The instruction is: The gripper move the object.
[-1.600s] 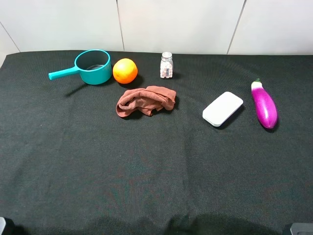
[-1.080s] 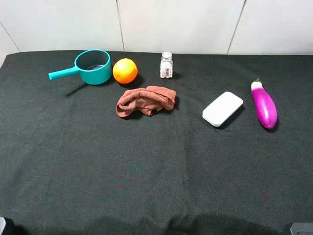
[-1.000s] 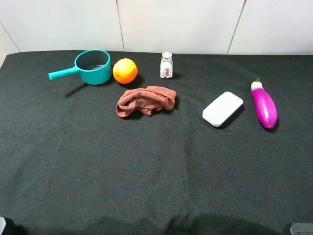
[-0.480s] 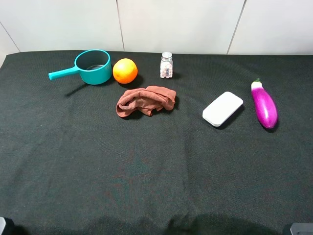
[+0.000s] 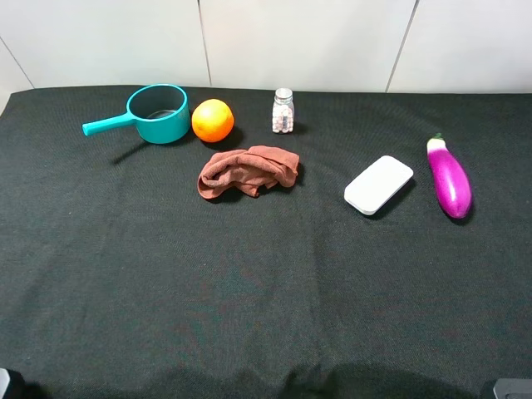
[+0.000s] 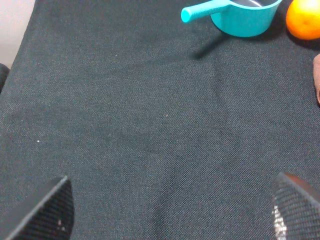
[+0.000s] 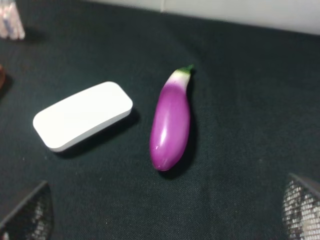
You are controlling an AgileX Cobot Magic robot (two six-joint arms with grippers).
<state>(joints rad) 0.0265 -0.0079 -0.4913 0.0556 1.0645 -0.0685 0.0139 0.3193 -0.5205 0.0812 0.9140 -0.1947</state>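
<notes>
Since nothing is gripped yet, the right gripper (image 7: pixel 164 210) hangs back from the work with its jaws spread wide and empty, and its dark, mesh-textured fingertips (image 7: pixel 27 212) frame the ground ahead. The white case (image 7: pixel 82 122) lies flat on the black woven table covering (image 7: pixel 240 160), ahead of that gripper and toward the table's middle. It is clear of the fingertips and untouched. It is a smooth plastic slab with rounded corners and a low edge, so I judge that a grip across its narrow width would suit it better than one along its length. On its outer side, near but not touching, lies the glossy purple eggplant (image 7: pixel 171 122), plump and tapering to a green cap, which leaves a finger less room on that flank. The left gripper (image 6: pixel 170 210) is likewise open and holds nothing. Well ahead of it stand a teal saucepan (image 6: pixel 240 15) and a round orange (image 6: pixel 304 19), with a crumpled reddish-brown cloth (image 5: pixel 248 172) lying soft beyond them toward the case
</notes>
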